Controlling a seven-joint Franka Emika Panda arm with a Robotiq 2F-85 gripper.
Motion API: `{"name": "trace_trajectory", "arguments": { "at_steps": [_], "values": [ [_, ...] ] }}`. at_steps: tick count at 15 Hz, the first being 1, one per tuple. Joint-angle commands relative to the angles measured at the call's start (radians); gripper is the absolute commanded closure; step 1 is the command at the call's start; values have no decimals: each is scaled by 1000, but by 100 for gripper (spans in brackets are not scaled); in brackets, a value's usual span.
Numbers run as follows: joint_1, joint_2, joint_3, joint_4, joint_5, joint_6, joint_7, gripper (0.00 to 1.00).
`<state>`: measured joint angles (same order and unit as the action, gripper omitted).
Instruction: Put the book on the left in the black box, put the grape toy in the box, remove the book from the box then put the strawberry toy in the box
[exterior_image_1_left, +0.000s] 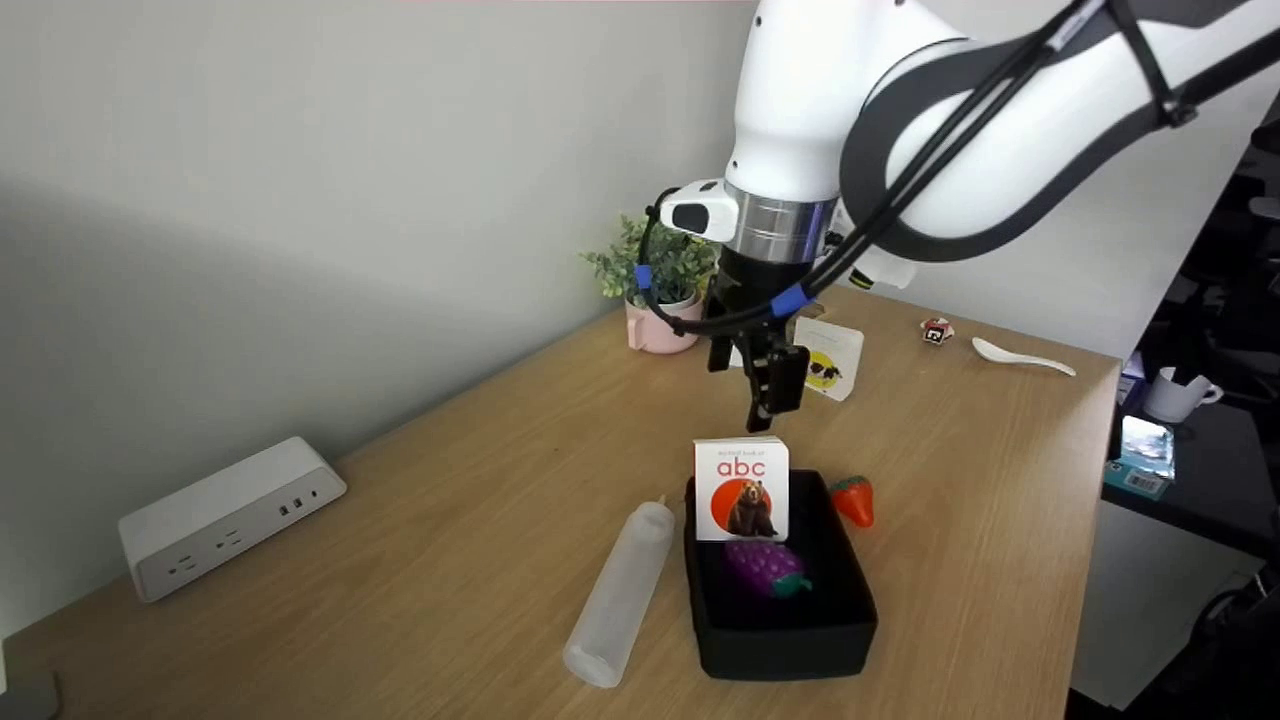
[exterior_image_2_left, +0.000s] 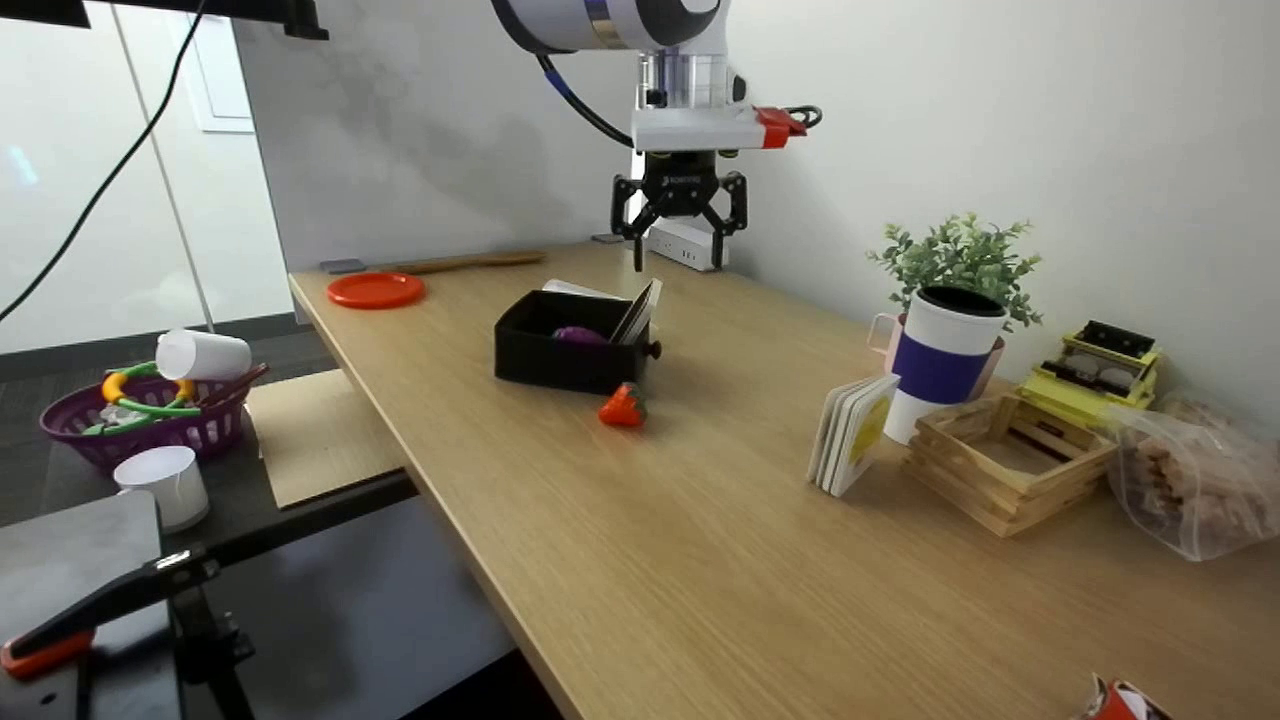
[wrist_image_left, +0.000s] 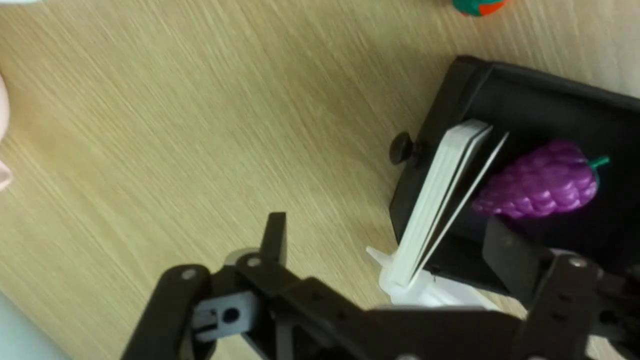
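Book (exterior_image_1_left: 742, 490) is being propped, tilted, inside the black box (exterior_image_1_left: 790, 652), below the fingers (exterior_image_2_left: 639, 253); in the wrist view it is being framed between them. Fingers are being held wide apart, nothing being gripped. Grape toy (wrist_image_left: 540, 182) is being contained by the same box, below the fingers, just beside the book. Strawberry toy (exterior_image_2_left: 622, 406) is being seen outside it, near, on the table (exterior_image_2_left: 700, 560), lower than the fingers. Second book (exterior_image_2_left: 853, 435) is being seen standing there too, well apart from the fingers. Judged: book-in, grape-in being counted done; book removal, apparently next, then strawberry-in being awaited.
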<state>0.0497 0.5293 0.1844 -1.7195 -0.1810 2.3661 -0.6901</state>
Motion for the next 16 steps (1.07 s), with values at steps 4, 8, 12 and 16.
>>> {"name": "trace_trajectory", "arguments": {
  "at_steps": [4, 8, 12, 16],
  "values": [
    [-99, 75, 97, 99, 293, -51, -213, 0],
    [-78, 102, 72, 104, 310, -51, -186, 0],
    [-74, 145, 68, 123, 300, -90, -178, 0],
    [-73, 176, 69, 147, 297, -126, -180, 0]
  ]
}}
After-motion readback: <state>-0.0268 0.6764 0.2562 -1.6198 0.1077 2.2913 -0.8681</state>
